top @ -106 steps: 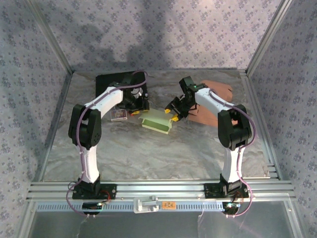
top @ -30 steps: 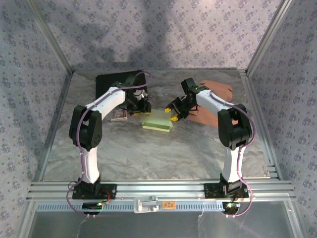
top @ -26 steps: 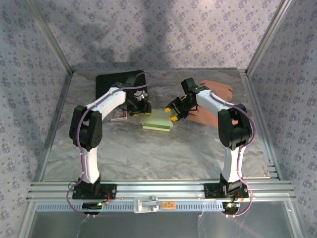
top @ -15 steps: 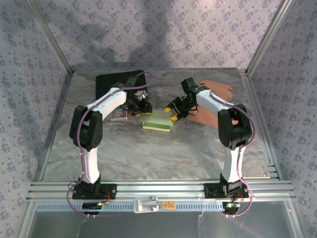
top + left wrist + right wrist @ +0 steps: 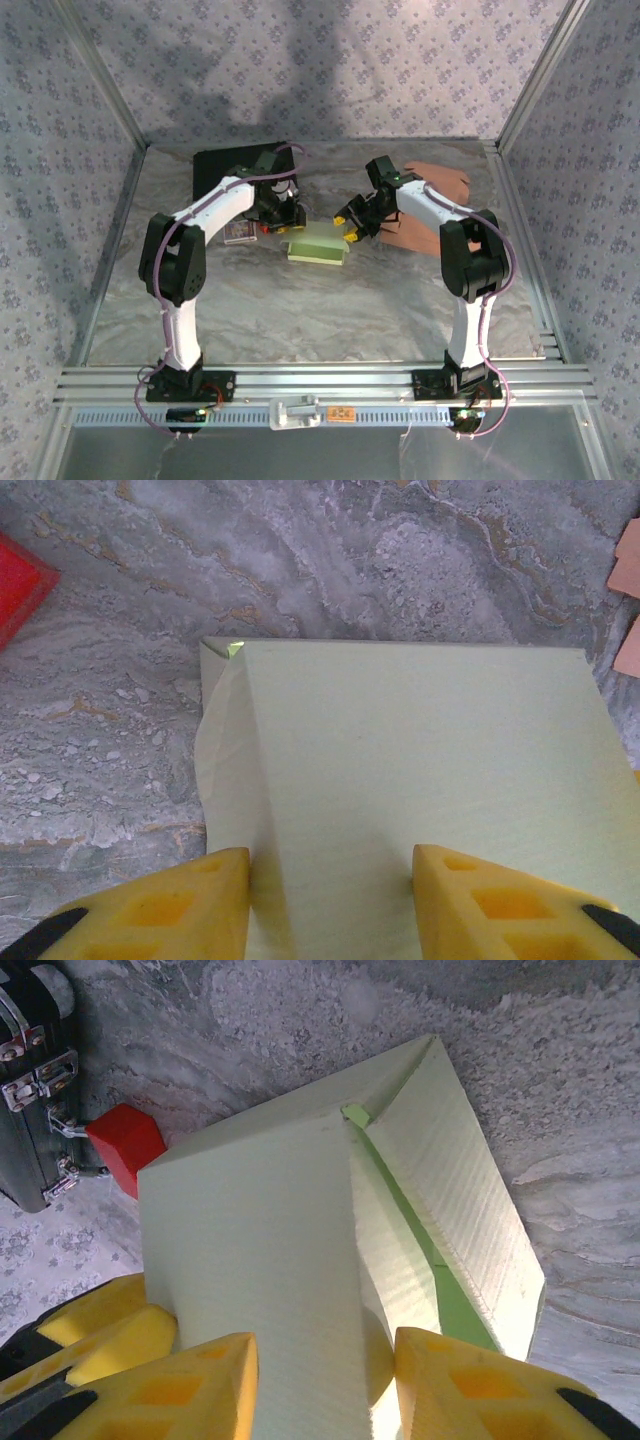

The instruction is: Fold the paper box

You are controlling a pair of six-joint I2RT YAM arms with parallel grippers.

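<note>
Pinching the pale green paper box (image 5: 318, 243) from both ends, just to the near right of the black case (image 5: 30, 1070): left gripper (image 5: 330, 880) on the end facing the case, right gripper (image 5: 325, 1370) on the end away from it, each with yellow fingers (image 5: 190, 905) apart astride a panel, real squeeze or not impossible to tell. Best to press both ends inward evenly and low along the creases, holding the loose side flap (image 5: 230, 750) inside the wall. Thin, matte, faintly ribbed card, sharp-creased yet springy, likely to buckle under a hard or lopsided pinch.
</note>
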